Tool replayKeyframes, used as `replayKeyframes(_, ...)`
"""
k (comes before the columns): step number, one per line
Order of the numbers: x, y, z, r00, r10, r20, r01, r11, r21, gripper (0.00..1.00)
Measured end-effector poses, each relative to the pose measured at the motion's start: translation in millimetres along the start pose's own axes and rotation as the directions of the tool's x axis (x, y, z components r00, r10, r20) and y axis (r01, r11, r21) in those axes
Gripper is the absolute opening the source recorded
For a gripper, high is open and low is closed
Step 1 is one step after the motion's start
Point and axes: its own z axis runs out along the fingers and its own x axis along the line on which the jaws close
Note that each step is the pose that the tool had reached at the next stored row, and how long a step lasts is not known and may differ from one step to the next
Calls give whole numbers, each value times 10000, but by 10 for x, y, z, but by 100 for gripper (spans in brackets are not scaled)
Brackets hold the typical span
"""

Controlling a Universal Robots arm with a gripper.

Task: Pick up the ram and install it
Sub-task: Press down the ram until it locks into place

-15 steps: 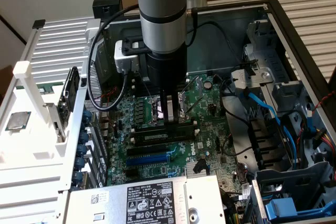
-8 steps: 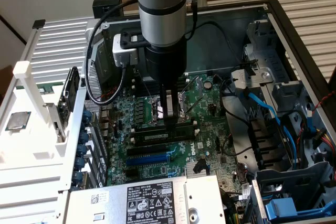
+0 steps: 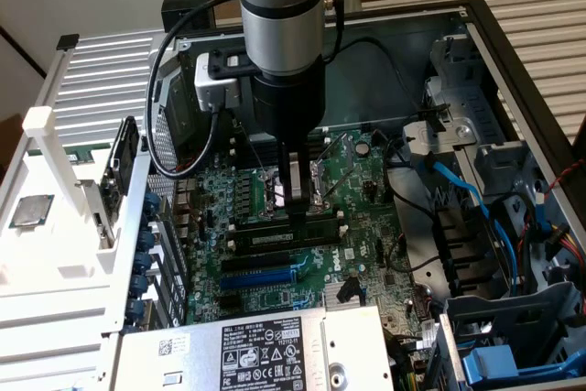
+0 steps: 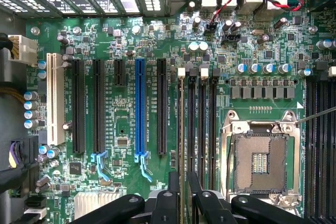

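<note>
Open computer case (image 3: 494, 52) surrounds my view; I see the fingers (image 4: 181, 182) clenched on the ram (image 3: 288, 234), which stands in a black slot beside the processor socket (image 4: 261, 161).

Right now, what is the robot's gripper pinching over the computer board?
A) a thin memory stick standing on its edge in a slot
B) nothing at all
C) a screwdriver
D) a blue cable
A: in the wrist view the gripper has its fingers on either side of the ram, which stands edge-up in a memory slot beside the empty processor socket.
</note>
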Motion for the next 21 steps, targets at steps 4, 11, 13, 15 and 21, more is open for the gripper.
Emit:
replayKeyframes(4,0,0,0,10000,0,1,0,10000,0,20)
replayKeyframes(11,0,0,0,10000,0,0,0,10000,0,18)
replayKeyframes(13,0,0,0,10000,0,0,0,10000,0,12)
replayKeyframes(15,0,0,0,10000,0,0,0,10000,0,10)
replayKeyframes(21,1,28,0,10000,1,-2,-1,10000,1,10)
